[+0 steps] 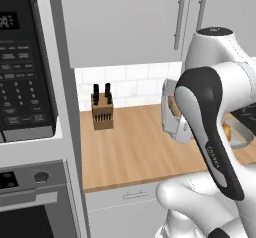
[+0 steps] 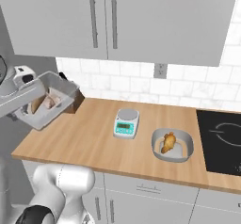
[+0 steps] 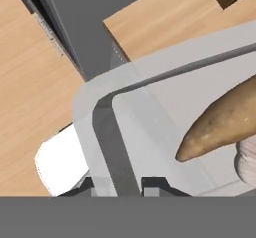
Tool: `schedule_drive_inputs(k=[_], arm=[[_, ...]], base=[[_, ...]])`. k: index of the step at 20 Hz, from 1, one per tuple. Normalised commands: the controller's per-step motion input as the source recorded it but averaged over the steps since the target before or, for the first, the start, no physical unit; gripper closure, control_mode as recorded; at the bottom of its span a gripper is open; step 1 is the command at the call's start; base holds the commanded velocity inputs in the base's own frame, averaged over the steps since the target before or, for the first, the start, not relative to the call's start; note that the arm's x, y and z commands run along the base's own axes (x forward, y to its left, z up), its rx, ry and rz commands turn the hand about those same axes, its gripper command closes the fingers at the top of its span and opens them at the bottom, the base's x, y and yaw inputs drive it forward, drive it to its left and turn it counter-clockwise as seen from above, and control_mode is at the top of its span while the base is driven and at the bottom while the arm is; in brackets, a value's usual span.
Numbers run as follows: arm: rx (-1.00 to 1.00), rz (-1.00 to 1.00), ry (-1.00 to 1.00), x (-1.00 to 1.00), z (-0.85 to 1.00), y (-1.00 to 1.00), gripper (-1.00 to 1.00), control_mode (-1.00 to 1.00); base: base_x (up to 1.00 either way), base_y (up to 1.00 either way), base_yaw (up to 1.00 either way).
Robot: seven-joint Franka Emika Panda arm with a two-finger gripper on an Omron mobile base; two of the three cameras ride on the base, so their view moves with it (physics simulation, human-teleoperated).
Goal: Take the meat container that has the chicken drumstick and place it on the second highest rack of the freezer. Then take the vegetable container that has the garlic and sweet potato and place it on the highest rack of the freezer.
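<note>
Arm folded up high: in the left base view the dark-trimmed forearm crosses in front of the vegetable container (image 1: 172, 113), in the right base view the wrist reaches in from the left edge to the container's near wall. Gripper (image 3: 117, 186) clamped on the vegetable container's rim, one fingertip on each side of the wall in the hand view. Container is carried tilted, clear above the counter (image 2: 89, 138), wrist rolled with it.

The desk (image 2: 89, 143) looks like matt light wood; the vegetable container (image 2: 56, 93) is smooth pale-grey plastic; the sweet potato (image 3: 220, 124) has dull, tan skin.
</note>
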Motion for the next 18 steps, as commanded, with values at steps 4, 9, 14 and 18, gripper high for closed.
schedule_drive_inputs(k=[4, 9, 14, 18], arm=[[0.02, 0.0, 0.04, 0.0, -0.09, 0.0, 1.0, 1.0], [0.0, 0.0, 0.0, 0.0, 0.0, 0.0, 1.0, 1.0], [0.0, 0.0, 0.0, 0.0, 0.0, 0.0, 1.0, 1.0], [0.0, 0.0, 0.0, 0.0, 0.0, 0.0, 1.0, 1.0]], base=[[0.0, 0.0, 0.03], [-0.3, 0.06, 0.23], [-1.0, 0.52, 0.13], [-0.89, 0.9, 0.1]])
